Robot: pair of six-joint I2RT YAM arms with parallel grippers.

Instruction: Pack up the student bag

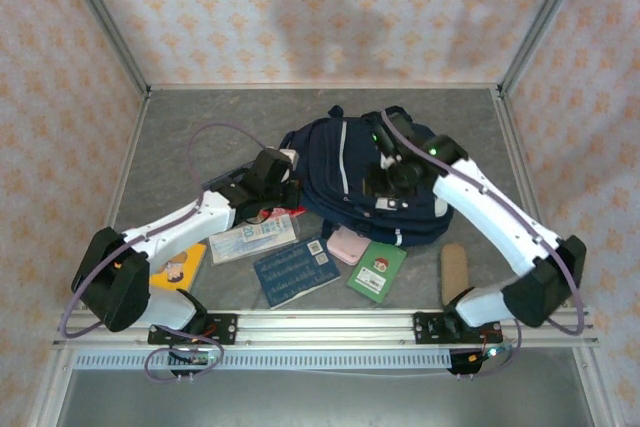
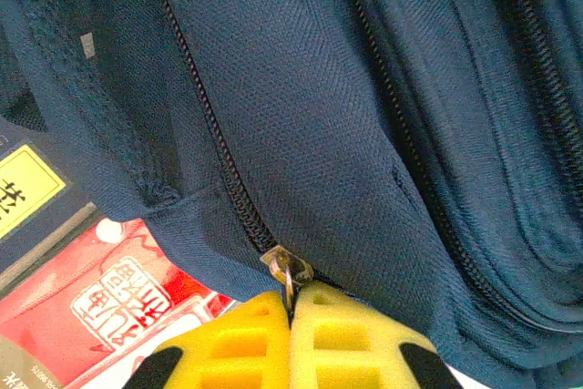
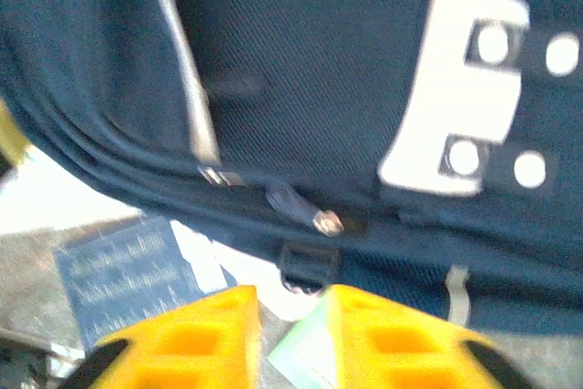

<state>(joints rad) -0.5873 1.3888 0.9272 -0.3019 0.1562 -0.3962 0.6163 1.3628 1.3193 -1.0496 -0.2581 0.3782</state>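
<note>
The student bag (image 1: 350, 162), navy with a white stripe, lies in the middle of the table. My left gripper (image 1: 288, 194) is at the bag's left edge. In the left wrist view its yellow fingers (image 2: 293, 302) are shut on the metal ring of a zip slider (image 2: 288, 267) at the end of a zip on the bag (image 2: 364, 88). My right gripper (image 1: 385, 190) hovers over the bag's near right part. Seen from the right wrist, blurred, it (image 3: 291, 302) stands open with nothing between the fingers, just short of a dark zip pull (image 3: 302, 207) and a black buckle (image 3: 310, 264) on the bag (image 3: 319, 43).
In front of the bag lie a blue book (image 1: 295, 272), a pink item (image 1: 347, 244), a green booklet (image 1: 378, 270), a tan case (image 1: 454, 272), a pale packet (image 1: 255, 237) and a yellow book (image 1: 180, 269). A red packet (image 2: 109, 289) lies under the bag's left edge.
</note>
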